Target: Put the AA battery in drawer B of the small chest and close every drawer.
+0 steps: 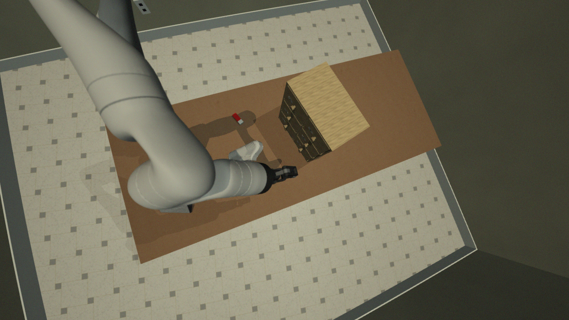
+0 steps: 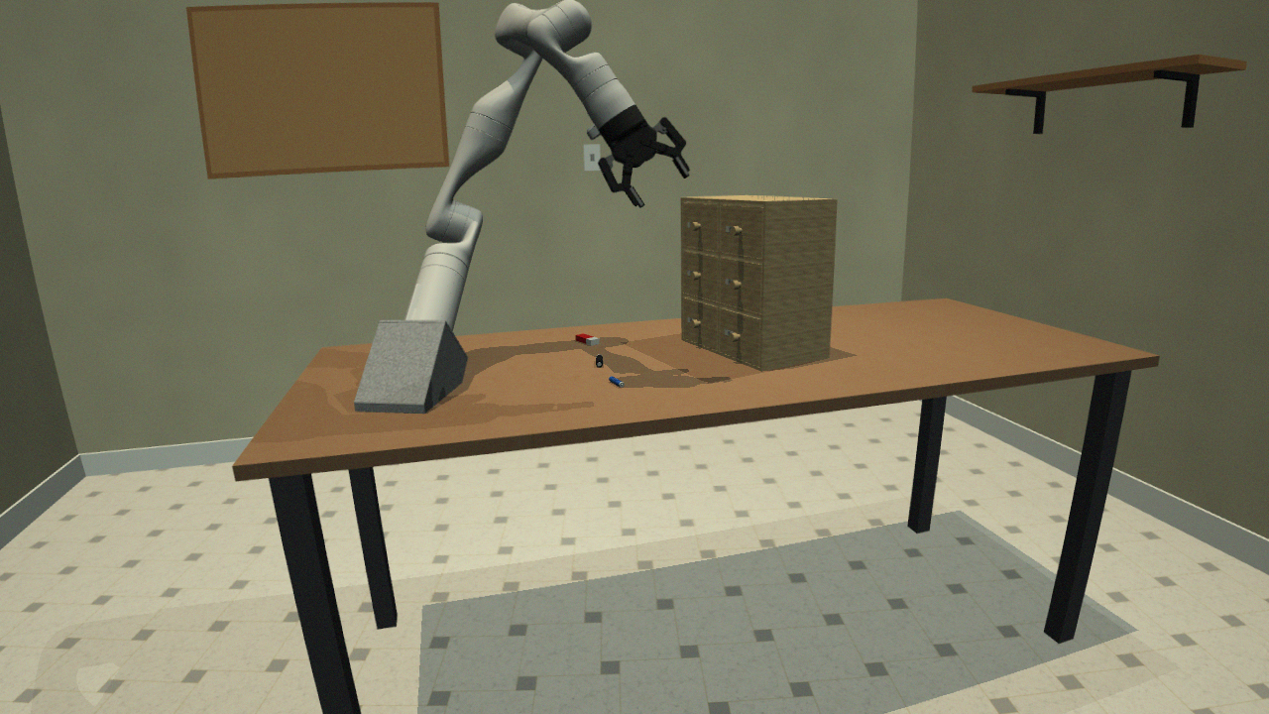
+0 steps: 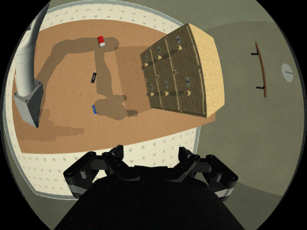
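A small blue cylinder (image 2: 616, 382) (image 3: 94, 110), probably the AA battery, lies on the table near the middle; the arm hides it in the top view. The small wooden chest (image 1: 328, 105) (image 2: 798, 284) (image 3: 215, 73) stands upright, with six drawers in two columns of three. All drawers look pushed in. Each has a pale knob and a small label; I cannot read which is B. My gripper (image 1: 292, 171) (image 2: 661, 187) (image 3: 151, 153) is open and empty, high above the table, in front of the chest and around the height of its top.
A small black object (image 2: 599, 361) (image 3: 93, 77) lies between the blue cylinder and a red-and-white block (image 1: 237, 118) (image 2: 586, 339) (image 3: 101, 41). The table (image 1: 398, 99) (image 2: 993, 341) (image 3: 64, 96) also bears the arm's grey base (image 2: 403, 368) (image 3: 29, 105). A wall shelf (image 2: 1108, 73) (image 3: 261, 70) is beyond the chest.
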`<control>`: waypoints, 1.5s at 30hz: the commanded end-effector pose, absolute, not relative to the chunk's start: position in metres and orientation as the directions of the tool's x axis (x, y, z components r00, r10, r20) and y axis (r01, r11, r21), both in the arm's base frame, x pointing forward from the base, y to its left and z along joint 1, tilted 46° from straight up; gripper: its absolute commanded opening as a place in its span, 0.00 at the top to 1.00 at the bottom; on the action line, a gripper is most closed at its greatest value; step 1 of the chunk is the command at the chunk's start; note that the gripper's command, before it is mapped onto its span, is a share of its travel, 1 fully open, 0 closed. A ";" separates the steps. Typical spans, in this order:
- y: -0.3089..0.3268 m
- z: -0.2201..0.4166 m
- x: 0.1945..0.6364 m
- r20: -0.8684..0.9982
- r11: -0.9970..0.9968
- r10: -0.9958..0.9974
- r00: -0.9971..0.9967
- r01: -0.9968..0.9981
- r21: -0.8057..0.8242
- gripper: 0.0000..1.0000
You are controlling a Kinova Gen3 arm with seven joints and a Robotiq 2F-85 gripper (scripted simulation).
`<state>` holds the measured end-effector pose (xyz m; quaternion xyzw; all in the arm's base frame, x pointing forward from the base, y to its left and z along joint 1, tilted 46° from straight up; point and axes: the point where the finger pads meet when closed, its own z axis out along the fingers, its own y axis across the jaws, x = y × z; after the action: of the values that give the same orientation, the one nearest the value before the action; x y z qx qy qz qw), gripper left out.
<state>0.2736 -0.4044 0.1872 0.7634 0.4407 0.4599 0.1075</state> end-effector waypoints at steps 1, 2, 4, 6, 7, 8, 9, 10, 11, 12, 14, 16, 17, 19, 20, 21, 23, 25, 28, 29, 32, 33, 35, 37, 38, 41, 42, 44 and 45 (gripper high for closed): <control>-0.405 0.188 0.273 0.606 -0.588 0.772 0.190 0.573 0.570 0.00; -0.405 0.188 0.273 0.606 -0.588 0.772 0.190 0.573 0.570 0.00; -0.405 0.188 0.273 0.606 -0.588 0.772 0.190 0.573 0.570 0.00; -0.405 0.188 0.273 0.606 -0.588 0.772 0.190 0.573 0.570 0.00; -0.405 0.188 0.273 0.606 -0.588 0.772 0.190 0.573 0.570 0.00; -0.405 0.188 0.273 0.606 -0.588 0.772 0.190 0.573 0.570 0.00; -0.405 0.188 0.273 0.606 -0.588 0.772 0.190 0.573 0.570 0.00; -0.405 0.188 0.273 0.606 -0.588 0.772 0.190 0.573 0.570 0.00; -0.405 0.188 0.273 0.606 -0.588 0.772 0.190 0.573 0.570 0.00; -0.405 0.188 0.273 0.606 -0.588 0.772 0.190 0.573 0.570 0.00; -0.405 0.188 0.273 0.606 -0.588 0.772 0.190 0.573 0.570 0.00; -0.405 0.188 0.273 0.606 -0.588 0.772 0.190 0.573 0.570 0.00; -0.405 0.188 0.273 0.606 -0.588 0.772 0.190 0.573 0.570 0.00; -0.405 0.188 0.273 0.606 -0.588 0.773 0.188 0.574 0.570 0.00; -0.405 0.188 0.273 0.607 -0.586 0.773 0.186 0.576 0.570 0.00; -0.405 0.189 0.273 0.607 -0.583 0.774 0.181 0.580 0.569 0.00; -0.403 0.192 0.273 0.609 -0.571 0.775 0.165 0.595 0.565 0.00; -0.401 0.196 0.272 0.613 -0.551 0.777 0.140 0.620 0.558 0.00; -0.397 0.205 0.267 0.622 -0.508 0.777 0.093 0.676 0.534 0.00; -0.396 0.208 0.265 0.626 -0.491 0.776 0.078 0.698 0.522 0.00; -0.391 0.217 0.253 0.640 -0.433 0.768 0.041 0.769 0.471 0.00; -0.391 0.217 0.253 0.640 -0.433 0.768 0.041 0.769 0.471 0.00; -0.390 0.220 0.248 0.645 -0.413 0.764 0.033 0.792 0.450 0.00; -0.388 0.226 0.237 0.654 -0.377 0.756 0.025 0.833 0.404 0.00; -0.388 0.228 0.232 0.658 -0.360 0.753 0.024 0.851 0.381 0.00; -0.388 0.235 0.219 0.666 -0.322 0.745 0.030 0.891 0.320 0.00; -0.388 0.237 0.215 0.668 -0.313 0.743 0.033 0.899 0.305 0.00; -0.388 0.239 0.211 0.670 -0.302 0.741 0.038 0.910 0.283 0.00; -0.388 0.240 0.209 0.671 -0.299 0.741 0.039 0.913 0.277 0.00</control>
<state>0.2066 -0.3855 0.2394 0.7149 0.5747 0.3823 -0.1112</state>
